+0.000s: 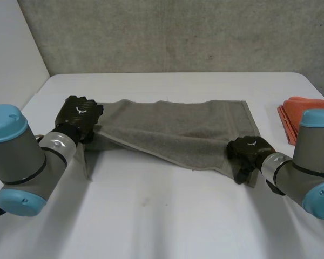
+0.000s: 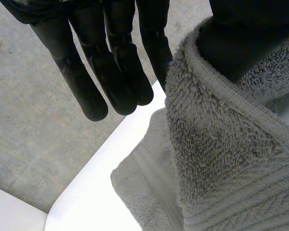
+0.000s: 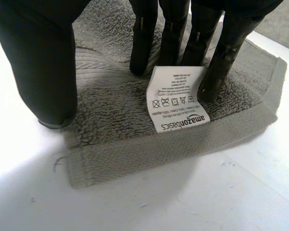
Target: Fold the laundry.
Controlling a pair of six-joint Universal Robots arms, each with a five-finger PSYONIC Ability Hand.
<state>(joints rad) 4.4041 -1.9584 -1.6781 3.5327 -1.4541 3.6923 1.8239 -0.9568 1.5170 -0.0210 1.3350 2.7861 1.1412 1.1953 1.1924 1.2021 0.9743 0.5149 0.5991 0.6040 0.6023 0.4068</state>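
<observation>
**A:** Where is the towel?

**B:** The grey towel [image 1: 173, 132] lies spread lengthwise on the white table [image 1: 167, 216]. It runs from the left hand [image 1: 80, 114] across to the right hand [image 1: 247, 151].

**A:** What does the left hand have?

**B:** It is at the towel's near corner on its own side, and that end is raised off the table. In its wrist view the fingers [image 2: 111, 72] are straight. The towel's edge [image 2: 216, 159] is pinched between the thumb and the finger nearest it, while the other fingers stand free of the cloth.

**A:** And the right hand?

**B:** Its fingers [image 3: 144, 43] are straight and spread, with the tips pressing the towel [image 3: 135, 144] down just inside the near corner on its side. The thumb comes down at the towel's near edge, and the hand grips nothing. A white care label [image 3: 177, 98] lies flat on the cloth at its fingertips.

**A:** Anything around them?

**B:** An orange thing [image 1: 294, 116] sits beyond the right hand's outer side, apart from the towel. A grey wall [image 1: 167, 32] stands past both hands.
</observation>
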